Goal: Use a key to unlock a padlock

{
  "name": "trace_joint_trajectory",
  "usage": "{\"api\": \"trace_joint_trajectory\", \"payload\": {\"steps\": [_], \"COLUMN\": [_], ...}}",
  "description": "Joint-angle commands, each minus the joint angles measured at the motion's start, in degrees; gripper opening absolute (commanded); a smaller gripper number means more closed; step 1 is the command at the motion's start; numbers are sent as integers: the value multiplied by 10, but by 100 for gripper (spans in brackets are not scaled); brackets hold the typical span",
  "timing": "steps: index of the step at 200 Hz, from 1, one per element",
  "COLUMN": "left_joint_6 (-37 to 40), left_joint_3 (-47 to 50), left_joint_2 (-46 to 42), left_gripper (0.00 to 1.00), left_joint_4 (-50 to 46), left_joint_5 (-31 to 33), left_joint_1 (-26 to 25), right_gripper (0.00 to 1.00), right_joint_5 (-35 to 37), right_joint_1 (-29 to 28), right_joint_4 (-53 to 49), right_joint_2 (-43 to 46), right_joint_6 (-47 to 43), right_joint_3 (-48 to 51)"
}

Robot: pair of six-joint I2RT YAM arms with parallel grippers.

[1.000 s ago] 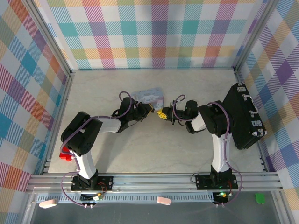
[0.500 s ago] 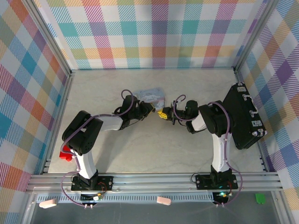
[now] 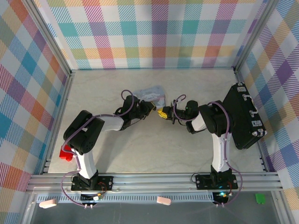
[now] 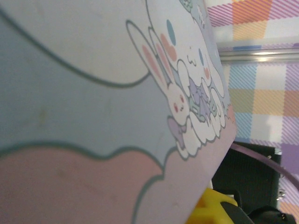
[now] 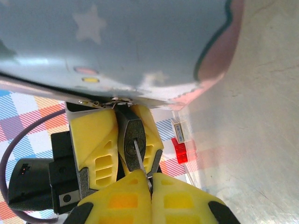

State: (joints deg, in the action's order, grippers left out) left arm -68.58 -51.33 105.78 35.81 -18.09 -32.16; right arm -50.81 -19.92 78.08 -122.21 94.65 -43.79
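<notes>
At the left, the left end effector (image 3: 149,109) reaches in against the near right corner of the pastel tin (image 5: 140,37), and the right wrist view shows it pinching the padlock (image 5: 132,135) by its two flat sides, just under the tin's edge. The padlock looks small, rigid and light. Since it appears to hang from the tin's clasp, it would likely swing if let go, so gripping the body sides and leaving the keyhole face bare seems right. The key (image 5: 141,161) is a thin, stiff, probably slippery sliver, with its tip at or in the keyhole. Its near end is clamped in the right end effector (image 5: 150,176), which is pressed together on it above the surface (image 5: 261,116); it may twist in that grip.
</notes>
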Motion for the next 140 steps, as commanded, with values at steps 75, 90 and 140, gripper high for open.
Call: {"api": "trace_joint_trajectory", "payload": {"steps": [75,90,140], "left_joint_6": [-24,-23,-19], "left_joint_3": [-9,-12,-11], "left_joint_2": [-23,-23,-30], "left_gripper": [0,0,0], "left_joint_4": [153,156,161], "left_joint_5": [-259,-261,-266], "left_joint_1": [-118,-119,-119], "right_gripper": [0,0,0], "right_joint_5": [1,3,13], "right_joint_1": [8,8,20], "right_joint_4": [25,25,25], "right_joint_2": [9,9,-5], "right_joint_6": [-3,-2,-7], "right_joint_3": [-51,-49,-23]}}
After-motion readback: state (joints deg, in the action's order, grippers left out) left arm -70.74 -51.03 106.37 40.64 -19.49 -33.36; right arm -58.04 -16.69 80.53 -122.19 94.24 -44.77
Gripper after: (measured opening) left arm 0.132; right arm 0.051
